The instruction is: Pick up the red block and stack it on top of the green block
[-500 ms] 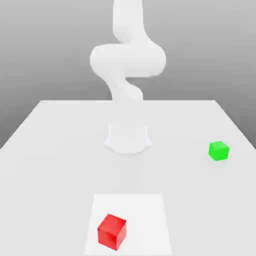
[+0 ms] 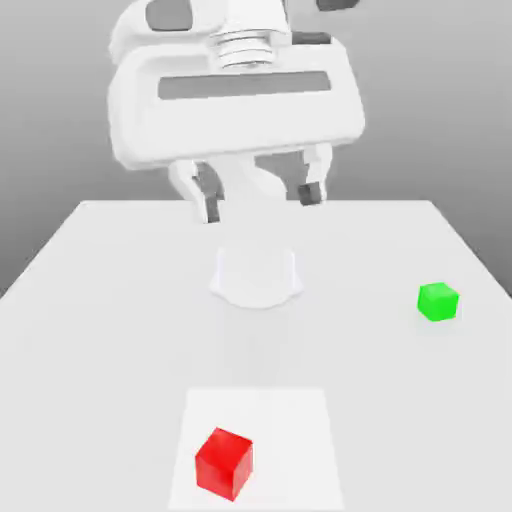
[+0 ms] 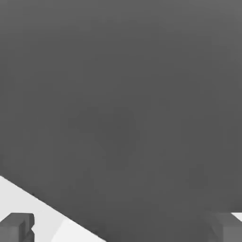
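The small glossy bright red cube (image 2: 224, 463) looks rigid and light — a plain solid block that should neither deform nor crush under the pads. Its shiny faces suggest a slick surface, so the safest hold is probably across two opposite vertical faces, at about mid-height, with the pads flat against them rather than on an edge or corner. In the exterior view the cube sits turned a little, one corner edge facing the camera, so the tool would likely need to rotate to meet the faces squarely.

To look at, it is an evenly coloured red cube with no markings, its top face lighter than the two shaded sides. It rests on a paler rectangular patch of the white counter (image 2: 100, 300), near the front edge of the exterior view and slightly to that view's left of centre.

The small bright green cube (image 2: 438, 301) is likewise plain-faced and appears a touch smaller. It stands on the counter well apart from the red one, farther back and toward the exterior view's right. Its flat top offers a modest landing area, so the stack will need careful centring — a judgement, not something seen.

The white two-finger tool (image 2: 258, 192) hangs high above the counter's middle, well clear of both cubes, its dark-tipped fingers (image 2: 312, 190) spread wide apart and holding nothing.
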